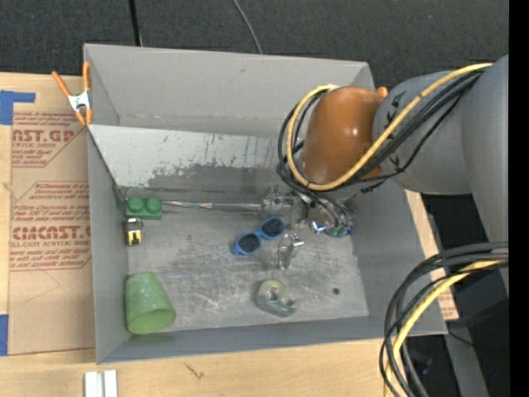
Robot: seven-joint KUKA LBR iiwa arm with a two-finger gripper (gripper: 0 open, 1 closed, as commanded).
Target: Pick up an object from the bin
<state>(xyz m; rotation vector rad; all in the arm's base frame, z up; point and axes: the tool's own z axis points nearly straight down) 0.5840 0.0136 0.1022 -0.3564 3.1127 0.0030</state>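
Orange cover (343, 135) on the robot's wrist, looped with yellow-and-black cables, sits highest and closest to the lens and hides much of what is below it. Under it the hand (287, 251) hangs low over the floor of the grey bin (215, 151), somewhat right of the middle. Whether the hand is wide or narrow I cannot tell, since its metal parts merge with the scratched floor, and nothing can be made out in its grip.

Judging by nearness alone, the likeliest thing for the pick is the blue piece (256, 238) just beside the hand, toward the view's left. It is two small blue rings joined side by side, rather like toy glasses, lying flat on the floor. It looks thin and low, so it may offer little to close on. As it rests unlifted, I judge the task barely under way: the hand is down in the bin, but closing, lifting and carrying clear are all left to do.

Toward the front wall, near the hand, lies a pale greenish ring-shaped thing (275, 298). Well apart, along the left wall, are a green toy brick (143, 208), a small yellow-and-black thing (134, 236) just in front of it, and a green cup (149, 303) on its side in the front left corner.
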